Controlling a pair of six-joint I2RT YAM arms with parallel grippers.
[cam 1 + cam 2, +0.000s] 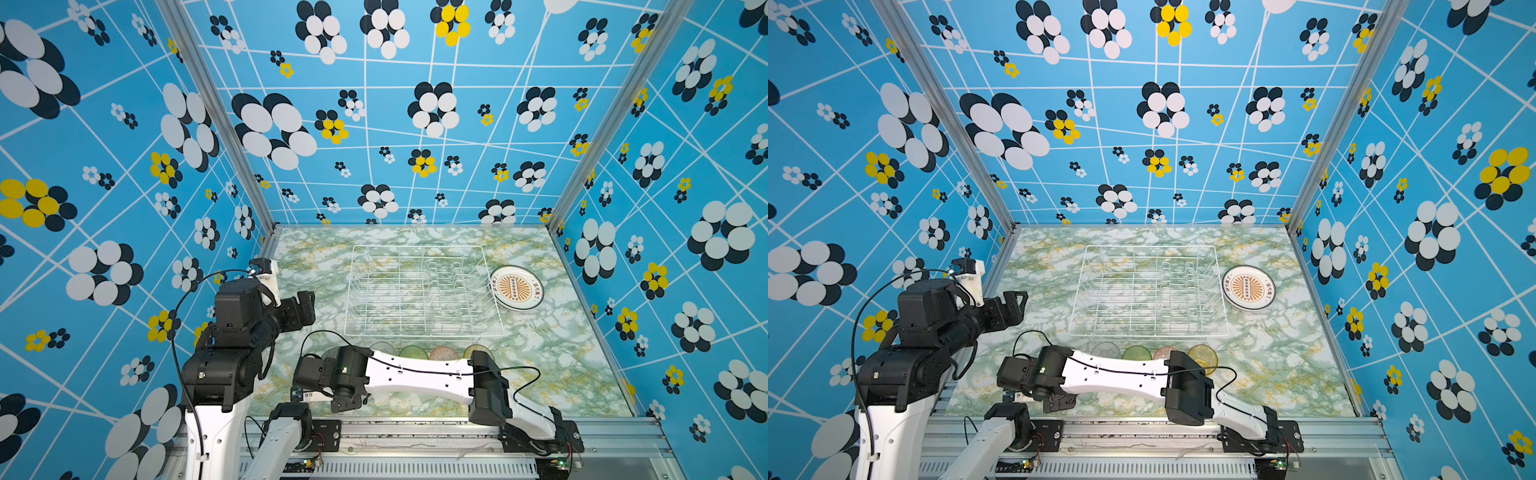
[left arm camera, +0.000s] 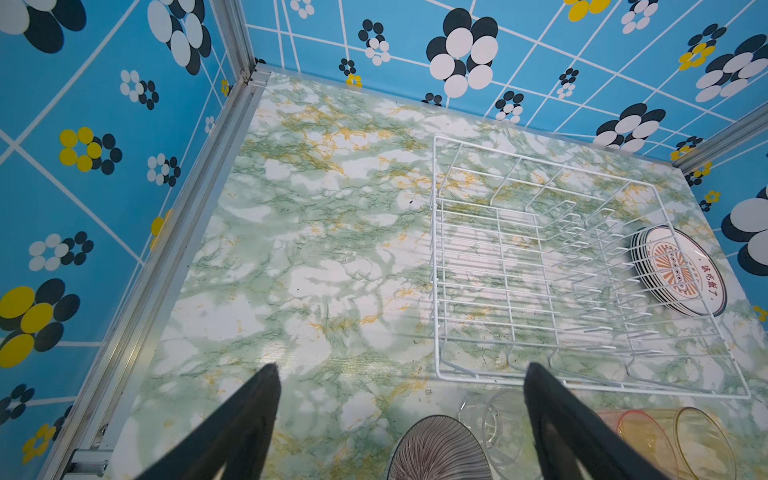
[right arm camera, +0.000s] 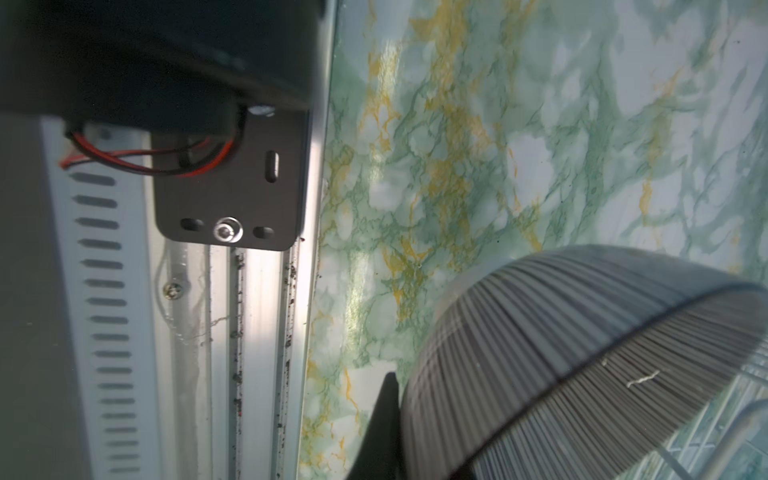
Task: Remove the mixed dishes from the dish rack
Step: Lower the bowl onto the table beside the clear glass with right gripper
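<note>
Dish rack (image 1: 422, 291) unloaded, at middle of table (image 1: 561, 374).
Stacked plates (image 1: 516, 288) sit just beside its right end; tumblers (image 1: 1136, 353) and ribbed bowl (image 2: 436, 453) line its near side. Jaws of left gripper (image 2: 402, 365) gape wide, empty; those of right gripper (image 3: 386, 399) are closed on the bowl's wall.

Ribbed bowl (image 3: 582, 361) close up, marble tabletop (image 3: 540, 145) behind (aluminium rail (image 3: 257, 332) alongside)

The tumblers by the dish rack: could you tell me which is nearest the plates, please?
The amber tumbler, at the right end of the row in a top view; the clear tumbler, green tumbler and pink tumbler are farther from the plates.
</note>
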